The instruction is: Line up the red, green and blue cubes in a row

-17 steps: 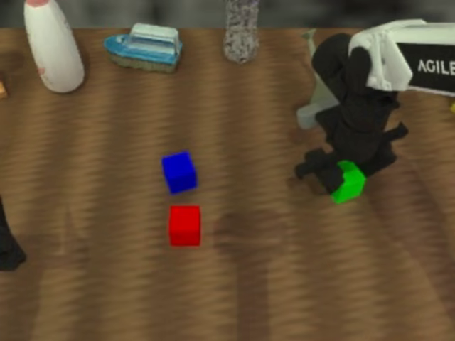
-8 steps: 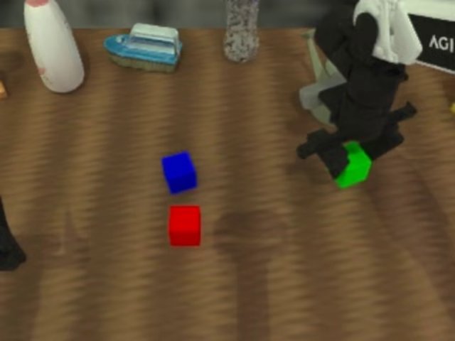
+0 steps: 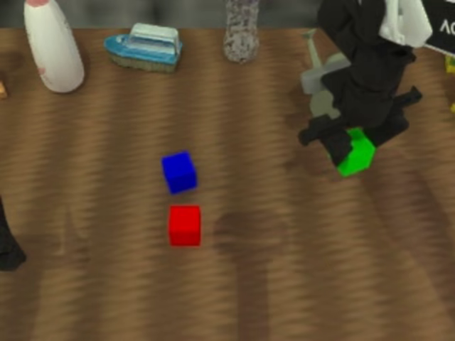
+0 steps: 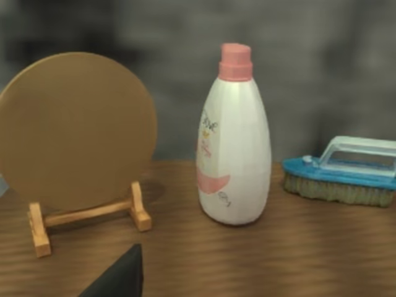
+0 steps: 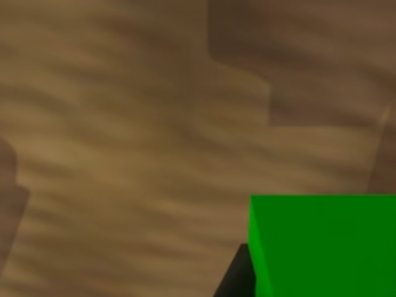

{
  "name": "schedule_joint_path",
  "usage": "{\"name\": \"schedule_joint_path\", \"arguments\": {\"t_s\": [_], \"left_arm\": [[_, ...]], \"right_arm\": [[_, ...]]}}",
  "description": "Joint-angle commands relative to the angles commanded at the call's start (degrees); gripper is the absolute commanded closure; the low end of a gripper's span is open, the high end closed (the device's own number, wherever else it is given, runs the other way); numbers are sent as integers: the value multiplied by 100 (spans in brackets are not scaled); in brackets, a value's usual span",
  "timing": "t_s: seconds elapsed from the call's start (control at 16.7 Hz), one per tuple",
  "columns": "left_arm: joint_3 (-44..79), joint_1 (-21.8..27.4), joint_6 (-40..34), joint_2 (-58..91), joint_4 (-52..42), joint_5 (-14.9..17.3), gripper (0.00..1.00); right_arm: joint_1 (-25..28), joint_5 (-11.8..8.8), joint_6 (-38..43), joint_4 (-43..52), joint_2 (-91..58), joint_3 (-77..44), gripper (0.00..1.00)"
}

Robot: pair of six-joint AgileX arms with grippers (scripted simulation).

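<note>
The blue cube (image 3: 178, 172) sits left of the table's middle, with the red cube (image 3: 185, 225) just in front of it, a small gap between them. My right gripper (image 3: 350, 148) is shut on the green cube (image 3: 357, 154) at the right rear and holds it above the table; the same green cube (image 5: 322, 244) fills a corner of the right wrist view, a dark finger (image 5: 234, 275) against its side. The left arm (image 3: 8, 245) is parked at the left edge, and only one dark fingertip (image 4: 117, 275) shows in its wrist view.
Along the back edge stand a white bottle with a pink cap (image 3: 52, 46), a blue scrub brush (image 3: 144, 47) and a speckled grey object (image 3: 242, 30). A grey-green watering can (image 3: 323, 82) lies partly under the right arm. A round wooden disc on a stand (image 4: 74, 142) is at far left.
My right gripper has risen and drawn back toward the rear right with the green cube in it. Red and blue cubes and the left arm have not moved.
</note>
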State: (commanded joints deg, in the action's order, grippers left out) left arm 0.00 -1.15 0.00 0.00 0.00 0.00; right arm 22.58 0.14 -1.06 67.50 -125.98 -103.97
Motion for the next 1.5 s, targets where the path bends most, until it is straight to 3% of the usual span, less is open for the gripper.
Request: {"name": "schedule_joint_path", "arguments": {"t_s": [0.24,0.84,1.32,1.5], "left_arm": [[0,0,0,0,0,0,0],[0,0,0,0,0,0,0],[0,0,0,0,0,0,0],[0,0,0,0,0,0,0]], "right_arm": [[321,8,646,108,-65,-152,100],[1855,41,4133,523,-113,-573,100],[2012,40,4466,510,-88,-576,100],[2007,44,4480,113,-158,-257,100]]}}
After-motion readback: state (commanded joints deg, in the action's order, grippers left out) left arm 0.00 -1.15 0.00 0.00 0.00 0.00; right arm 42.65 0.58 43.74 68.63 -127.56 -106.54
